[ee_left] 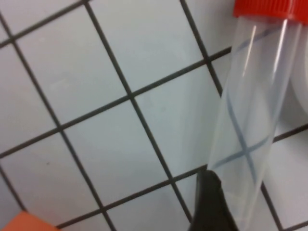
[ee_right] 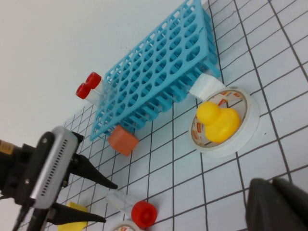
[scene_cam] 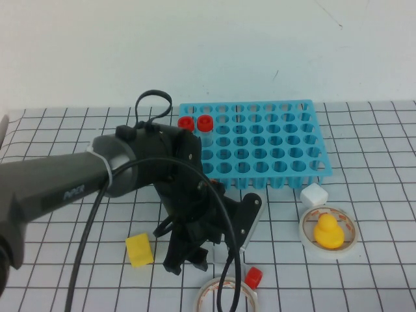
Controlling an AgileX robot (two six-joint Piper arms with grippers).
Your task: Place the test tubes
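Right claw [ee_right: 275, 192]: fingers together, holding nothing; it shows only at the edge of its own wrist view, raised over the bench on the duck's side, well apart from every tube.
Tape roll [scene_cam: 227, 294]: flat at the near edge of the bench [scene_cam: 52, 260], partly crossed by the left arm's cable.
Lying test tube [scene_cam: 252, 277]: clear with a red cap, on its side on the grid just beside the tape roll, its capless end towards the left claw.
Left claw [scene_cam: 188, 260]: pointing down at the bench, fingers apart and gripping nothing. The tube's clear end lies just off the fingertips. One dark fingertip [ee_left: 209, 207] overlaps the tube in the left wrist view, and I cannot tell whether it touches.
Yellow cube [scene_cam: 139, 250]: on the bench to the left of the left claw, apart from it.
Yellow duck [scene_cam: 327, 231]: sitting inside a second tape ring [scene_cam: 305, 227], over to the right.
White cube [scene_cam: 314, 194]: touching the far rim of that ring.
Orange cube [ee_right: 122, 140]: beside the rack's near left corner.
Blue rack [scene_cam: 260, 146]: standing farthest out, most holes empty.
Standing test tubes [scene_cam: 205, 122]: two red-capped ones upright, side by side at the rack's far left corner.
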